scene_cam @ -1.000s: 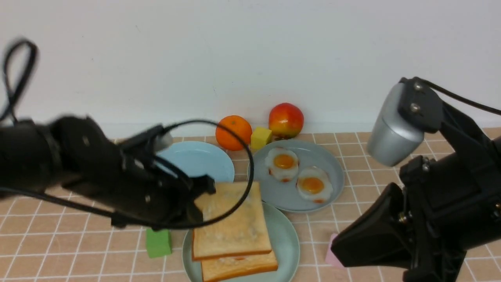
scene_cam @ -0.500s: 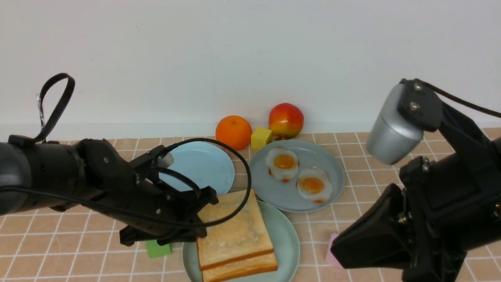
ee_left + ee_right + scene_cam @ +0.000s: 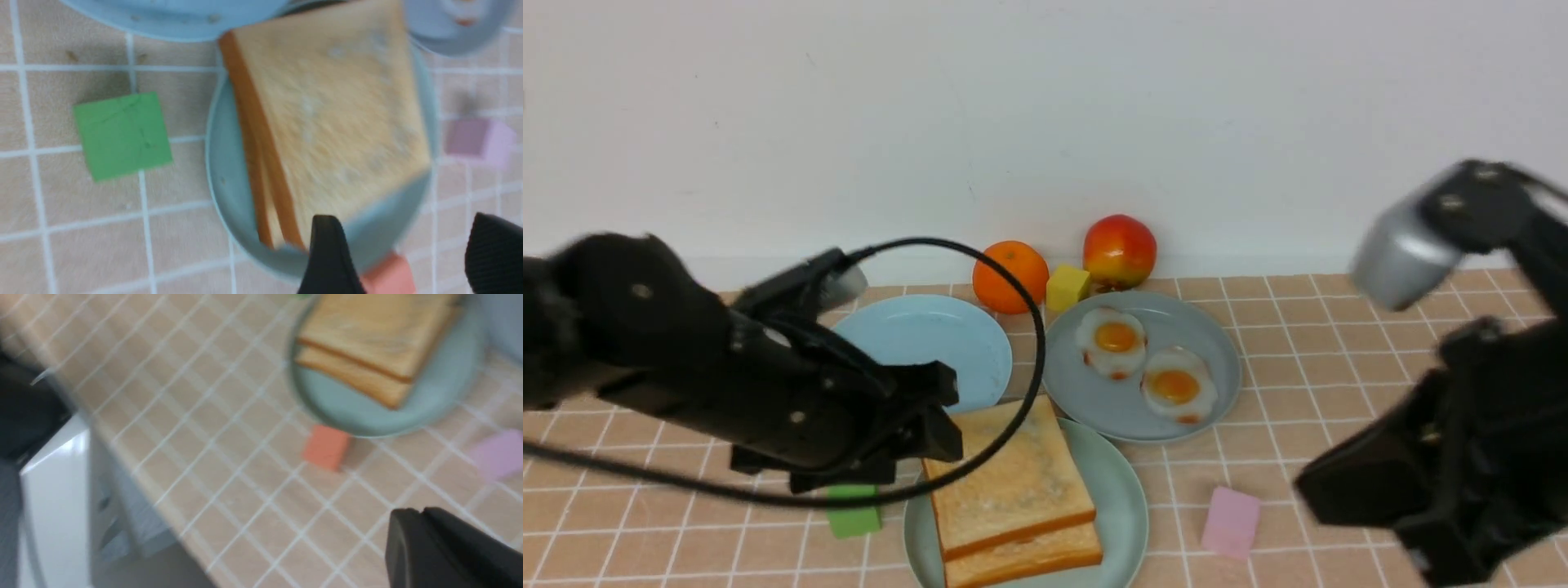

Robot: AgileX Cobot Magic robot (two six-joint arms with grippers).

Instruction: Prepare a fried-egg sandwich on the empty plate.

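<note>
- left gripper: only two black fingertips were shown in the wrist view. They were set wide apart with nothing held between them, and the rest was cut off.
- right gripper: one blurred dark mass was recorded, and the spacing of the jaws could not be told.
- left arm: blurred, it was stretched in low from the left, with a black cable looped above it.
- right arm: blurred, it was raised at the right, well apart from the plates.
- fried-egg sandwich: two toast slices were stacked on the mint-green plate, just beside the left gripper and not gripped. The filling could not be made out, and the plate's near edge was cut off in the front view.
- green block: it was partly hidden under the left gripper.
</note>
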